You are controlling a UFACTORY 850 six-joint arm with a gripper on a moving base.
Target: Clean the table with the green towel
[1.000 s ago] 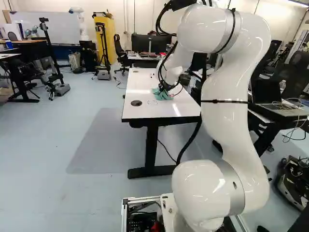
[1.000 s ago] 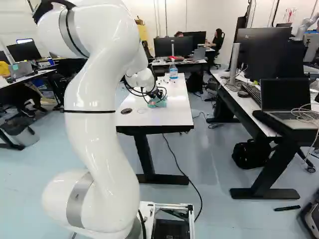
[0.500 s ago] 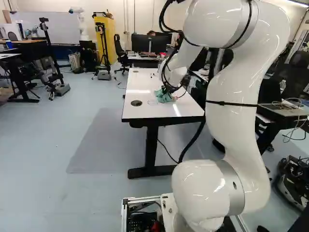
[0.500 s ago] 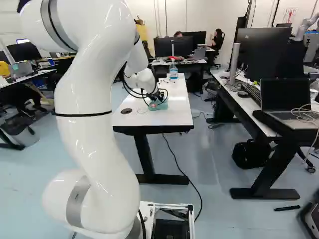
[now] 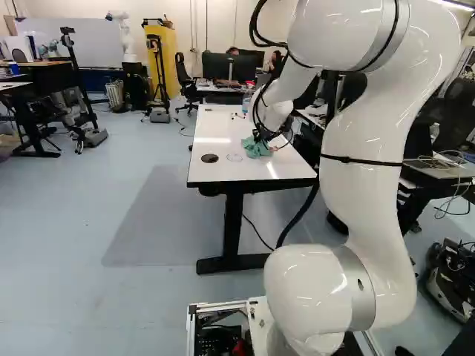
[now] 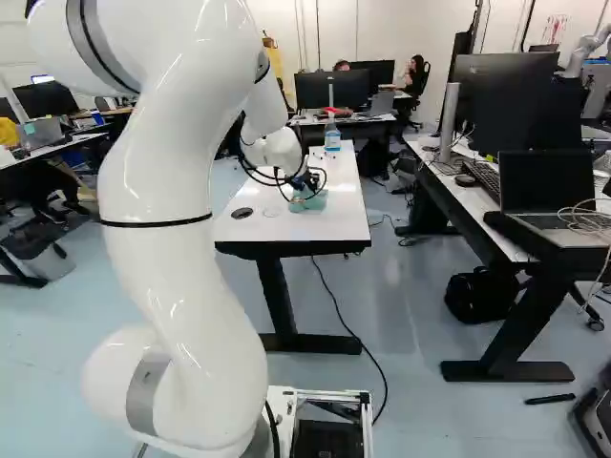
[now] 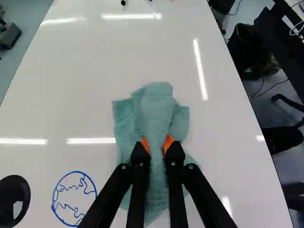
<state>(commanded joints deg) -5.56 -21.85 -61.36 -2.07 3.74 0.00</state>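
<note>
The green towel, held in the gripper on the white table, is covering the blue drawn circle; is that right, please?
Not quite: the wrist view shows the blue circle beside the green towel, not under it. The green towel is indeed held in the gripper on the white table.

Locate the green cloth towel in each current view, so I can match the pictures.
Left base view: the green cloth towel is slightly right of the middle, above mid-height.
Right base view: near the middle, partly hidden by the arm's end.
Wrist view: pinched between the two orange-padded fingers of the black gripper.
Shared landmark: the round black insert in the white tabletop.
</note>
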